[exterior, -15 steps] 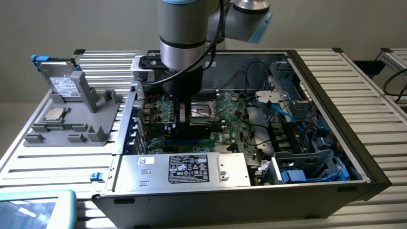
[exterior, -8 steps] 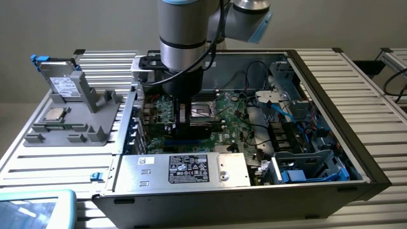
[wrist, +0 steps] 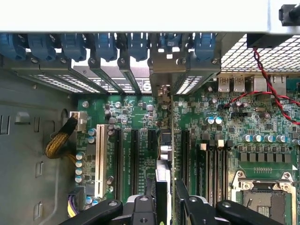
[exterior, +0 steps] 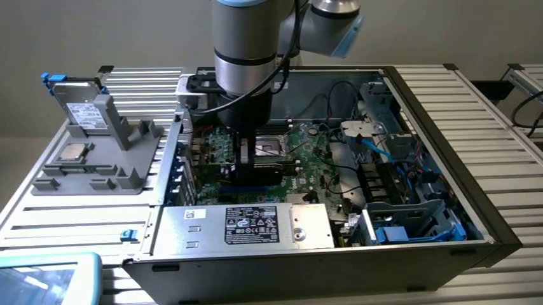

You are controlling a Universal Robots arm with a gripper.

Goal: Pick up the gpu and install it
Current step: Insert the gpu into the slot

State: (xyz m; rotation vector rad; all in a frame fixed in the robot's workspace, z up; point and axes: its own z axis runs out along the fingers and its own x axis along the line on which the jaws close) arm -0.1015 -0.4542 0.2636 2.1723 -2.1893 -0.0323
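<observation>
One gpu (wrist: 163, 174) stands edge-on among the motherboard (wrist: 123, 111) slots, pinched at its upper edge between the fingers (wrist: 140, 208). Judged light, stiff and fragile; best held by the board edges.
</observation>
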